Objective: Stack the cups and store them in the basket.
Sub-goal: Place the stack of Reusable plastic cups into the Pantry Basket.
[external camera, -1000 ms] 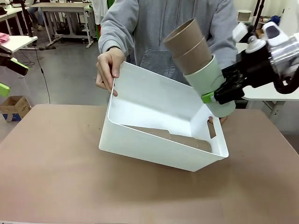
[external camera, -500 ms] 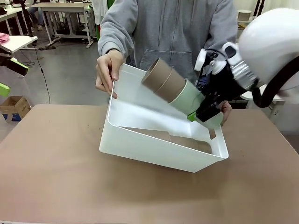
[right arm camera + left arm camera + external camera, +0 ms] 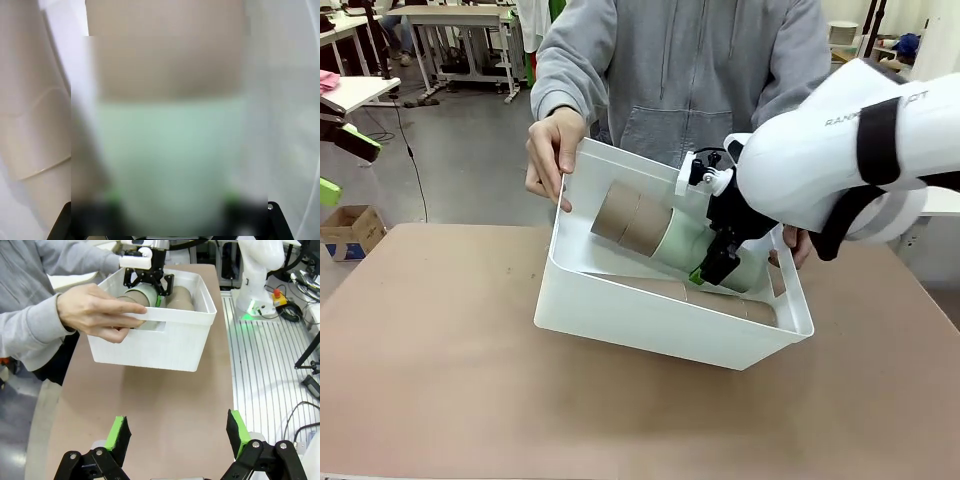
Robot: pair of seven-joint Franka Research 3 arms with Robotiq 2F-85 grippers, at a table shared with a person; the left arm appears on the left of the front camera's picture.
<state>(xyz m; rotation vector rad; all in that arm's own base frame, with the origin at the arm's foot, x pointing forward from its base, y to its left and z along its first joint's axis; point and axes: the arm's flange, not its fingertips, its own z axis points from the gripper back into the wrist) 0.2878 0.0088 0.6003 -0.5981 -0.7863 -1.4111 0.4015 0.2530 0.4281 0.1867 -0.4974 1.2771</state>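
A person's hands tilt the white basket [image 3: 620, 320] toward me above the table. Inside it my right gripper [image 3: 713, 263] is shut on a stack of cups: a pale green cup [image 3: 682, 243] with brown cups [image 3: 623, 220] nested in it, lying sideways with the mouths pointing left. More brown cups [image 3: 181, 296] lie beside the stack on the basket's floor. In the blurred right wrist view the green cup [image 3: 170, 160] sits between the fingers. My left gripper [image 3: 177, 432] hangs open and holds nothing, well back from the basket [image 3: 165, 342].
One of the person's hands [image 3: 552, 150] grips the basket's left rim, the other [image 3: 792, 243] its right end behind my arm. Bare brown table [image 3: 440, 380] lies in front and to the left. My left gripper [image 3: 342, 168] sits at the far left edge.
My right gripper has brought the stack down from above the basket's right rim into the basket, tipping it onto its side. The left arm has not moved.
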